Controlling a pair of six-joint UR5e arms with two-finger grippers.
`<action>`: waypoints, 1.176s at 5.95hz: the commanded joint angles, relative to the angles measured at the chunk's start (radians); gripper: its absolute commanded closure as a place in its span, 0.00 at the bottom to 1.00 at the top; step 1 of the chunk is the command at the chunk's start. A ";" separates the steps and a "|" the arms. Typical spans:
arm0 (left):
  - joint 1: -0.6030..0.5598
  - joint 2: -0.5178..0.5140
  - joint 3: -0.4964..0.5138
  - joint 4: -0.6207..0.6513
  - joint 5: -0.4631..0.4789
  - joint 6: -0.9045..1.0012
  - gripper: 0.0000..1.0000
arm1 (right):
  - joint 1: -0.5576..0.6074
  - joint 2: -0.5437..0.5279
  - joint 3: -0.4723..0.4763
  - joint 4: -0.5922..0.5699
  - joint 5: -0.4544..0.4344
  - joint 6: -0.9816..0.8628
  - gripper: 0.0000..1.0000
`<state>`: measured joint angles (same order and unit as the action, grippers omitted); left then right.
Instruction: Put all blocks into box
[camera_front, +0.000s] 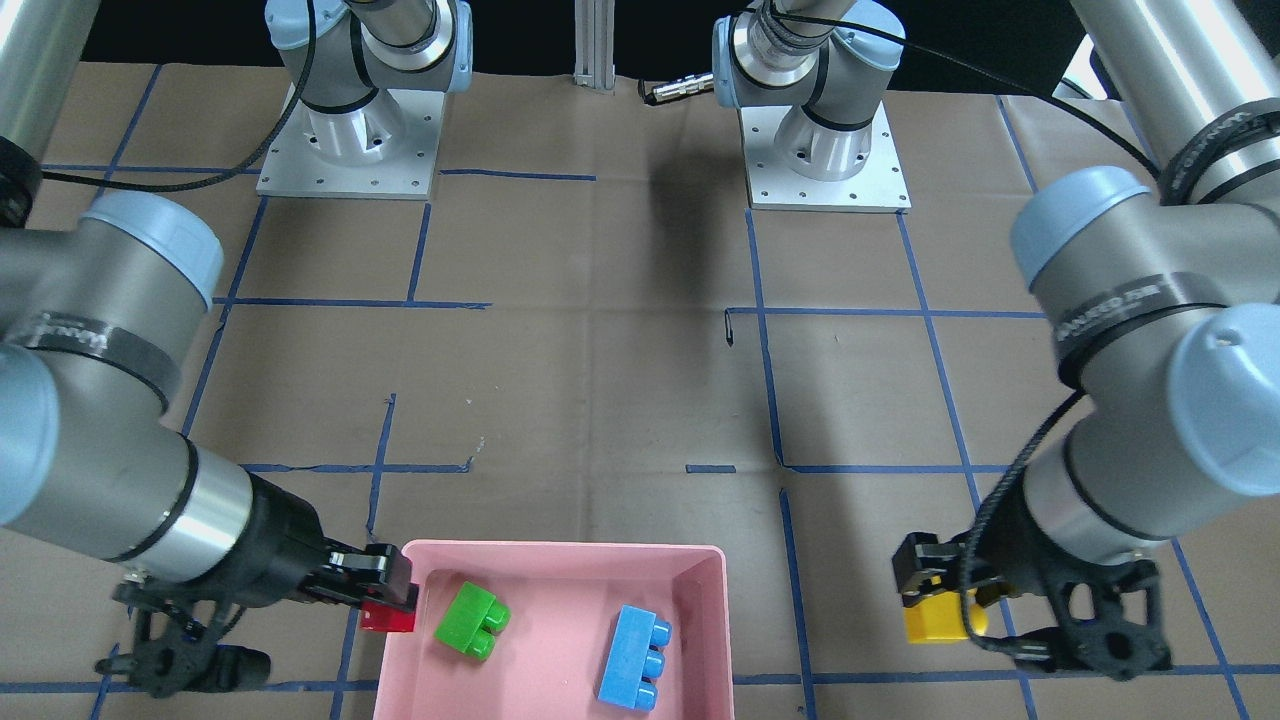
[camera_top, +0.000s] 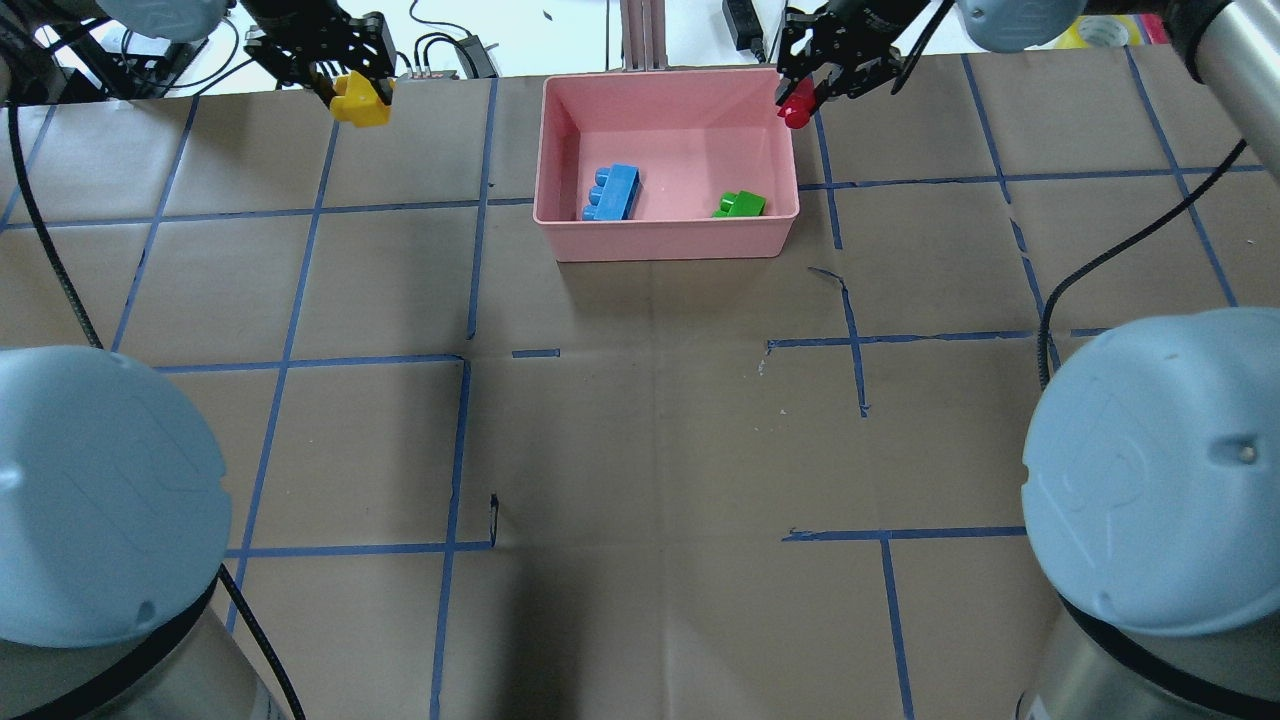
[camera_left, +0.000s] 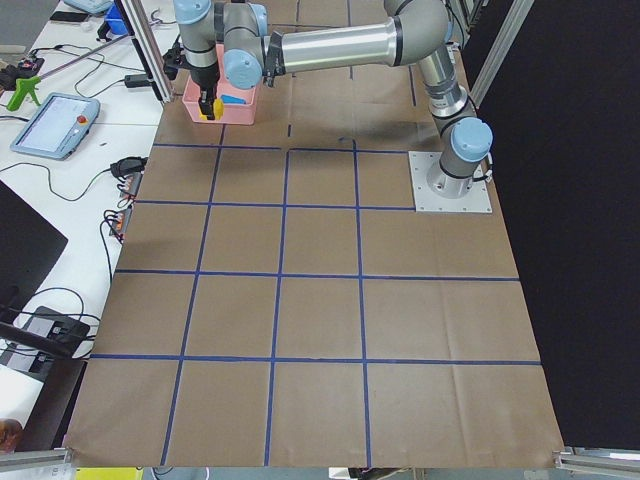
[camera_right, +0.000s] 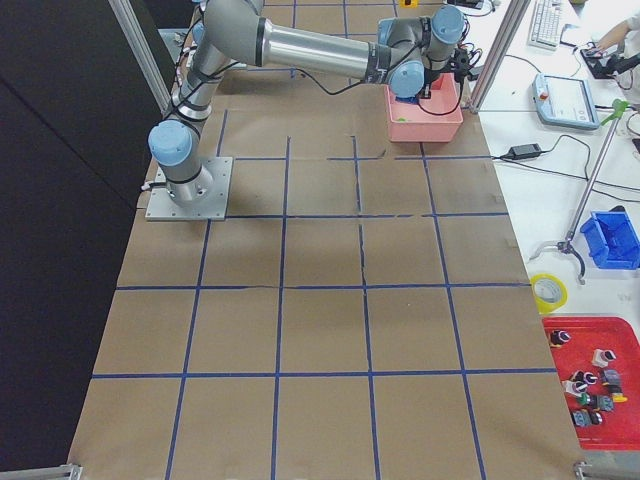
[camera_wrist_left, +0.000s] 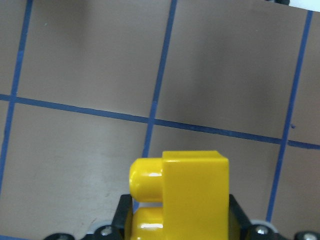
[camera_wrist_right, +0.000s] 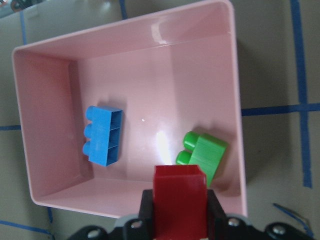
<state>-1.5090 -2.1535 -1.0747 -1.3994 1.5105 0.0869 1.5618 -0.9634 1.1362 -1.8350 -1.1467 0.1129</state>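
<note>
Box (camera_top: 668, 246) sitting at far middle of table (camera_top: 640, 450), open side up. Green block (camera_top: 740, 204) and blue block (camera_top: 611, 192) lying apart on its floor (green nearer robot's-right wall, blue nearer left). Right gripper (camera_top: 800, 95) clamping red block (camera_wrist_right: 179, 197), fingers pressing both its sides, holding it raised at box's right rim near far corner. Left gripper (camera_front: 935, 598) squeezing yellow block (camera_wrist_left: 192, 195) between closed fingers, hanging over brown paper well apart from box on robot's left, studs pointing sideways.
</note>
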 joint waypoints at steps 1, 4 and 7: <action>-0.124 -0.067 0.027 0.048 0.002 -0.054 0.70 | 0.067 0.083 -0.029 -0.111 0.033 0.117 0.92; -0.220 -0.170 0.111 0.083 0.011 -0.196 0.70 | 0.078 0.077 -0.020 -0.104 0.042 0.110 0.01; -0.229 -0.190 0.102 0.193 0.017 -0.257 0.01 | -0.027 0.028 -0.001 0.015 0.024 -0.101 0.00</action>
<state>-1.7350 -2.3344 -0.9710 -1.2453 1.5271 -0.1543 1.5813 -0.9140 1.1308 -1.8777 -1.1186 0.1004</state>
